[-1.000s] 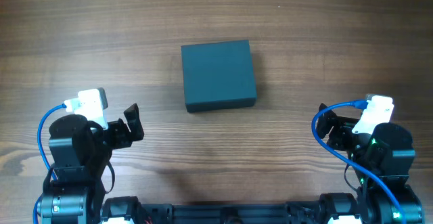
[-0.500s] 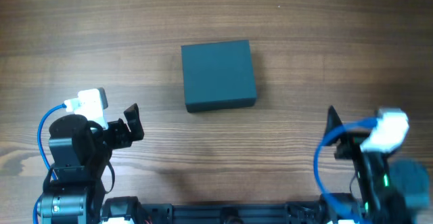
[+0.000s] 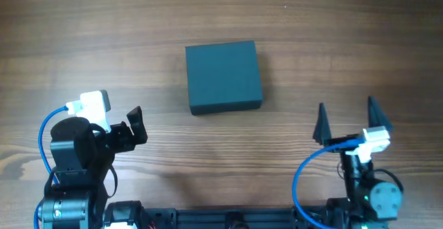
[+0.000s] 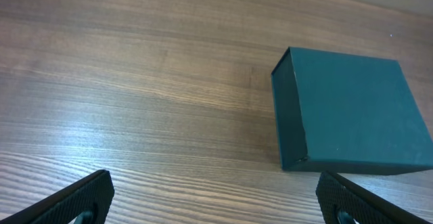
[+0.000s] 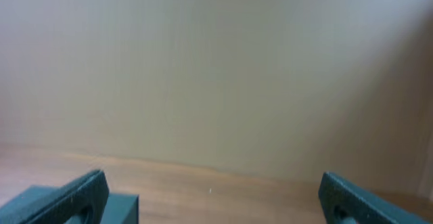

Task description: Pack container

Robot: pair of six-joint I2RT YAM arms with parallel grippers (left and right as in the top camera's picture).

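The container (image 3: 223,75), a dark teal-grey box with its flat lid down, lies in the middle of the wooden table. My left gripper (image 3: 131,129) is raised at the near left, open and empty, well short of the box. In the left wrist view the container (image 4: 352,109) lies ahead to the right, beyond the gripper (image 4: 216,204). My right gripper (image 3: 348,122) is raised at the near right, its two fingers spread wide with nothing between them. In the blurred right wrist view, the right gripper (image 5: 215,197) faces the far wall. A corner of the container (image 5: 125,210) shows at the lower left.
Bare wooden tabletop (image 3: 332,42) surrounds the box on all sides. A pale wall (image 5: 216,68) stands beyond the table's far edge. Blue cables loop from both wrists near the front edge.
The right arm has lifted and turned, so its open fingers now point away from the front edge. The left arm and the container have not moved.
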